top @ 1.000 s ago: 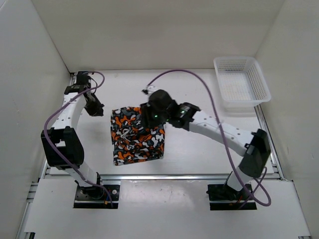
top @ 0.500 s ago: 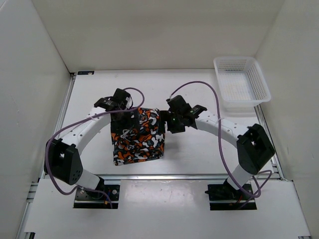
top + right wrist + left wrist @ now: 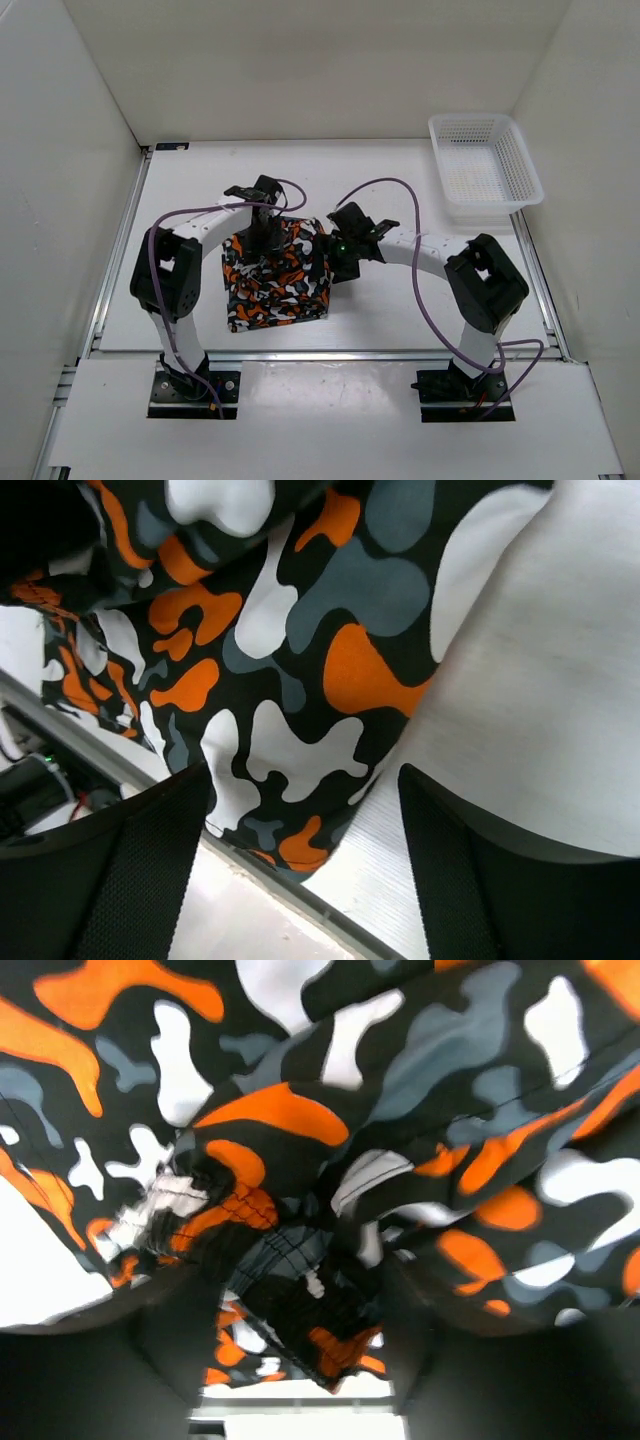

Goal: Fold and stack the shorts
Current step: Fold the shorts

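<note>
Soft camouflage shorts (image 3: 280, 290) lie as a rough folded square mid-table, with the left gripper over their middle and the right gripper at their right edge.
From above, the left gripper (image 3: 268, 232) sits on the cloth's rumpled middle and the right gripper (image 3: 335, 262) at its right edge; a white mesh basket (image 3: 485, 165) stands well apart on the smooth white table (image 3: 400, 180). The left wrist camera shows the dark fingers (image 3: 150, 1370) spread apart, with a bunched, wrinkled fold hanging between them; whether they press it I cannot tell. The right wrist camera shows matte black fingers (image 3: 110, 890) spread wide, holding nothing, over the blotchy hem and bare tabletop.
</note>
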`<state>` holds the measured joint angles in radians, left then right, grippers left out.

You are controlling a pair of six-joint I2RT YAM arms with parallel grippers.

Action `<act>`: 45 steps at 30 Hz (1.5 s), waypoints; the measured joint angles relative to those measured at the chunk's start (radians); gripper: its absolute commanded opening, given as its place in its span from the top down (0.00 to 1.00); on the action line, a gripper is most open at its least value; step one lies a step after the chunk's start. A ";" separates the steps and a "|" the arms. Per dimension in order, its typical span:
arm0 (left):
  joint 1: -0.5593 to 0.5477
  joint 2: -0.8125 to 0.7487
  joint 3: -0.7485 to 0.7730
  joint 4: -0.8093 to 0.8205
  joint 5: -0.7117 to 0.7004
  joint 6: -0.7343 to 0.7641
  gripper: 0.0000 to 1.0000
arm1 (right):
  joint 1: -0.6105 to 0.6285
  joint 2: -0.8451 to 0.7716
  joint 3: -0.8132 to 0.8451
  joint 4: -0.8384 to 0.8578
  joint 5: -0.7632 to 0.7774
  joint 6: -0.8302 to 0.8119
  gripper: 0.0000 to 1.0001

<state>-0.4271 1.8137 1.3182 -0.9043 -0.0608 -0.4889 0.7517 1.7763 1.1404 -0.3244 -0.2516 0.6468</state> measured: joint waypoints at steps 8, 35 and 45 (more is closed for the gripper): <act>0.054 0.011 0.057 -0.004 0.002 0.013 0.90 | 0.000 0.067 -0.061 0.108 -0.067 0.056 1.00; 0.132 0.103 0.072 -0.083 0.133 0.020 0.37 | -0.010 -0.177 -0.188 -0.116 0.298 -0.030 0.22; 0.134 -0.146 0.124 -0.117 0.061 -0.014 0.88 | 0.066 -0.264 -0.027 -0.222 0.343 -0.063 0.83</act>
<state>-0.2932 1.6672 1.4425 -1.0214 0.0006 -0.5030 0.8181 1.5124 1.1133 -0.5468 0.0910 0.5838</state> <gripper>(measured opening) 0.352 0.283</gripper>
